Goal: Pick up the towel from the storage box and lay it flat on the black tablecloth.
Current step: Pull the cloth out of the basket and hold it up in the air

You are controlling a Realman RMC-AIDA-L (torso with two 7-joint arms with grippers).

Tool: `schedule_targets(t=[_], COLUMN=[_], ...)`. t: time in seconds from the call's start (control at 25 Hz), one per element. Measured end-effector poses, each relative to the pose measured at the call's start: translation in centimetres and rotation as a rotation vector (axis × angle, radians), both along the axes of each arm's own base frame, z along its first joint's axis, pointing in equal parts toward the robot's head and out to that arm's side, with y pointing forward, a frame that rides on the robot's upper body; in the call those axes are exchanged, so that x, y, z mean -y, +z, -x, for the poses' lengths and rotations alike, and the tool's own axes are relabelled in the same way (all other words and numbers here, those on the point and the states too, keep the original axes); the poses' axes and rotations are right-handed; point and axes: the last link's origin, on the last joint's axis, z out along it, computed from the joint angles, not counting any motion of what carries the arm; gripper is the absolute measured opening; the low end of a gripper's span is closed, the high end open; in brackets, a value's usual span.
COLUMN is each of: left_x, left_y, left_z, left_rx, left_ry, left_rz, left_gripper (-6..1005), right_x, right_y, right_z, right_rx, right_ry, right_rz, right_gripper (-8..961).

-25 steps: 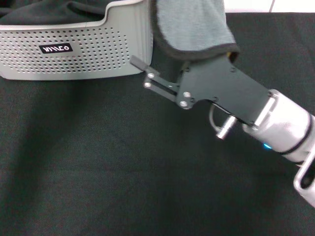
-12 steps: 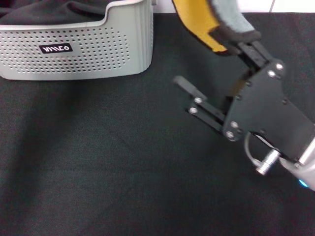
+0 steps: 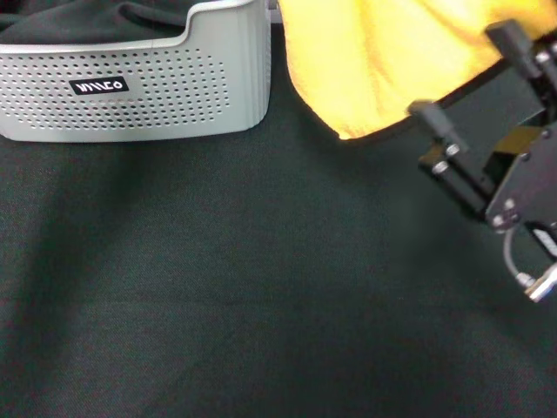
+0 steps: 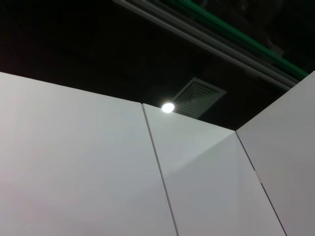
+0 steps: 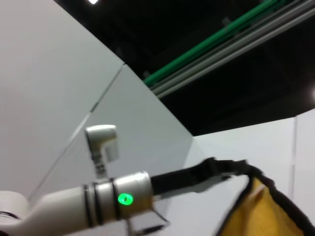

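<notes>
Towel (image 3: 374, 61): orange-yellow face showing, black trim along its lower edge, hanging at 1 o'clock above the black tablecloth (image 3: 218, 287), right of the storage box (image 3: 130, 83). Right gripper (image 3: 474, 100) at 3 o'clock, fingers spread; whether either pinches the cloth, cannot tell. Left gripper at the towel's edge.

Risks: a weak hold could drop the towel bunched or folded; a trailing corner may snag the box.

Markings: black box label, white letters, possibly "WILCO", unclear.

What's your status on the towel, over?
Right gripper at right edge, fingers spread, one on the towel. Towel out of the storage box, orange side showing, above the black tablecloth. Left gripper at the towel's edge.
</notes>
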Motion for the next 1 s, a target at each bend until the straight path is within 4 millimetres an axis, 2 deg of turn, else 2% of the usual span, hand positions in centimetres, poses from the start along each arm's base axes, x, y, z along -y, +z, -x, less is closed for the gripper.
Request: schedule_targets(t=[0.24,0.8,1.0], left_x=[0.1,0.4,0.4], left_y=[-0.2,-0.5,-0.7], left_z=[-0.1,-0.1,-0.2], left_rx=[-0.003,-0.022,-0.032], left_ry=[-0.005,-0.012,-0.018], left_rz=[0.005,0.003,0.002], left_gripper=[43,43,43], right_x=[0.1,0.0,-1.6], right_y=[1.1,2.6,2.2], right_z=[-1.3,-2.3,-2.2], right_rx=[-0.053,-0.148,-0.113], right_ry=[-0.081,-0.130,-0.134], right_rz=[-0.049,-0.051,0.021], right_gripper=[655,630,621])
